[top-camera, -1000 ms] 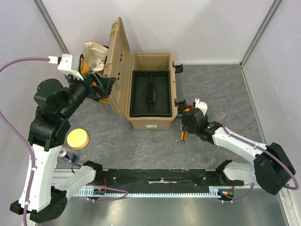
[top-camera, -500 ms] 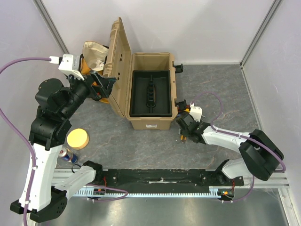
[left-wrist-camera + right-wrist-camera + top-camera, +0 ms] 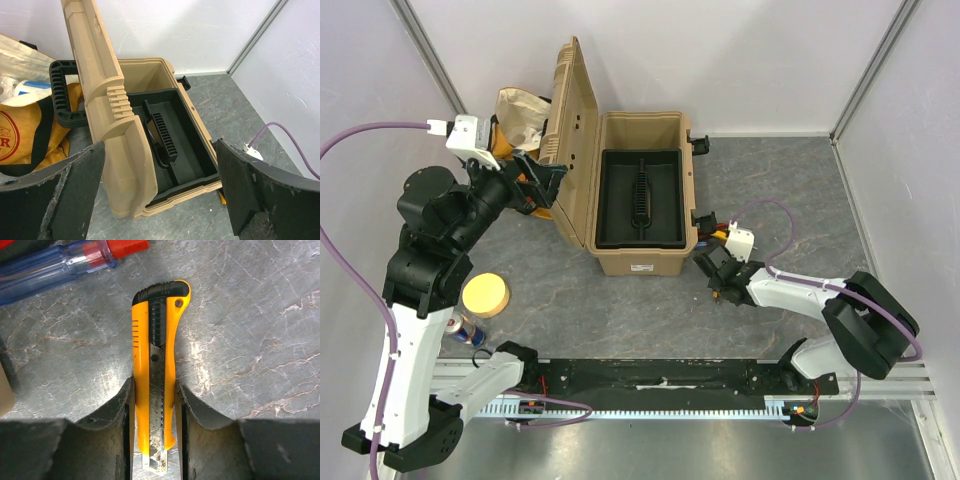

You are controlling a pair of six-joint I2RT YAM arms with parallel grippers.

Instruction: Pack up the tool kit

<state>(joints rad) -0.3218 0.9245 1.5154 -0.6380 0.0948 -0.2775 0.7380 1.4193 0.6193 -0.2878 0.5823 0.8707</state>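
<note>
Tool kit (image 3: 642, 195) sits on bench (image 3: 620, 310), lid (image 3: 575, 150) up so tools can go in. L wrist cam: left gripper (image 3: 160, 190) wide open, holds nothing, faces the kit. R wrist cam: right gripper (image 3: 154, 405) squeezes yellow knife (image 3: 155, 340) lying flat on bench, prob. to lift it.

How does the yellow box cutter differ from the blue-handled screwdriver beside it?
The box cutter is opaque yellow with black trim; the screwdriver has a clear blue handle and a red end. The right gripper touches both sides of the box cutter; the screwdriver lies free. The box cutter runs along the gripper's fingers, the screwdriver almost across them. Both lie on the grey table.
</note>
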